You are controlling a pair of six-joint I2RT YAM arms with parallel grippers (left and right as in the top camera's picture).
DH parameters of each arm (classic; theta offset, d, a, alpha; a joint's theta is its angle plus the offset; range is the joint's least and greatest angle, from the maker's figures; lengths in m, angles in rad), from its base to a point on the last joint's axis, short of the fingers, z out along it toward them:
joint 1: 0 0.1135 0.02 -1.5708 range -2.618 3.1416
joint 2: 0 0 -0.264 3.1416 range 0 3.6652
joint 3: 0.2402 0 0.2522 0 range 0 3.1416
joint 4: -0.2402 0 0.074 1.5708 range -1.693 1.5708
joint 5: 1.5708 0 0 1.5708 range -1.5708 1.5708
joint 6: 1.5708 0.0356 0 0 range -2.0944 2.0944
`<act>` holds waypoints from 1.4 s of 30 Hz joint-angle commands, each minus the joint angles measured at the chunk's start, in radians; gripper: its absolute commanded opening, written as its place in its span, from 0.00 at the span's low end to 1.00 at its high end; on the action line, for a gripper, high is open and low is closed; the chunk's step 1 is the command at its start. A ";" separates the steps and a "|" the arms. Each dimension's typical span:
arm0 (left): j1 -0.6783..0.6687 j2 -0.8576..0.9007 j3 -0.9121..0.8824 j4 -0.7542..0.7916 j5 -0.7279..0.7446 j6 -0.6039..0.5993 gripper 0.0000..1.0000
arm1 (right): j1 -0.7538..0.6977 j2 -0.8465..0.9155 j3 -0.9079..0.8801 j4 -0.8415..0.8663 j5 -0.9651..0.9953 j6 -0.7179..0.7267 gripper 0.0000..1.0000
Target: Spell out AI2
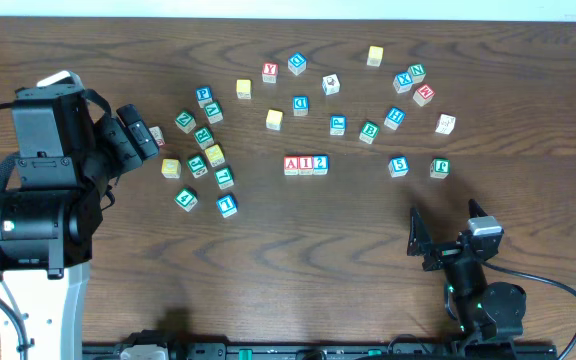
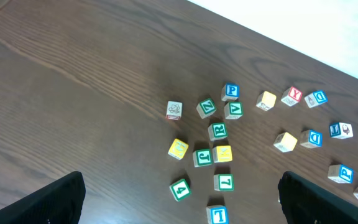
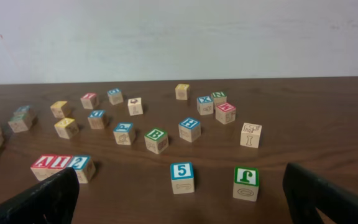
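Note:
Three cubes stand touching in a row at the table's middle: the red-framed A [image 1: 291, 165], the red-framed I [image 1: 306, 165] and the blue-framed 2 [image 1: 320, 164]. In the right wrist view the A [image 3: 44, 163], I [image 3: 61, 163] and 2 [image 3: 81, 163] sit at the lower left, partly behind my left finger. My right gripper [image 1: 446, 232] [image 3: 182, 208] is open and empty near the front right, well away from the row. At the far left, my left gripper [image 1: 136, 135] [image 2: 182, 208] hangs open and empty above a cluster of other cubes; the row is out of its view.
Green, blue and yellow cubes crowd the left [image 1: 204, 137], with a 4 cube [image 2: 179, 190] and a 7 cube [image 2: 224, 182] under the left gripper. More cubes spread across the back [image 1: 330, 84]. A blue 5 cube [image 1: 398, 166] and a green J cube [image 1: 439, 168] lie ahead of the right gripper.

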 commanded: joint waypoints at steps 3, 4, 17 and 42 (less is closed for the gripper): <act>0.006 0.004 0.011 0.001 -0.012 0.006 0.98 | -0.002 -0.006 -0.003 -0.001 -0.006 0.010 0.99; 0.006 0.004 0.011 0.001 -0.012 0.006 0.98 | -0.002 -0.006 -0.003 -0.001 -0.006 0.010 0.99; 0.006 0.004 0.011 0.001 -0.012 0.006 0.98 | -0.002 -0.006 -0.003 -0.001 -0.006 0.010 0.99; 0.002 -0.271 -0.169 0.000 -0.012 0.006 0.98 | -0.002 -0.006 -0.003 -0.001 -0.006 0.010 0.99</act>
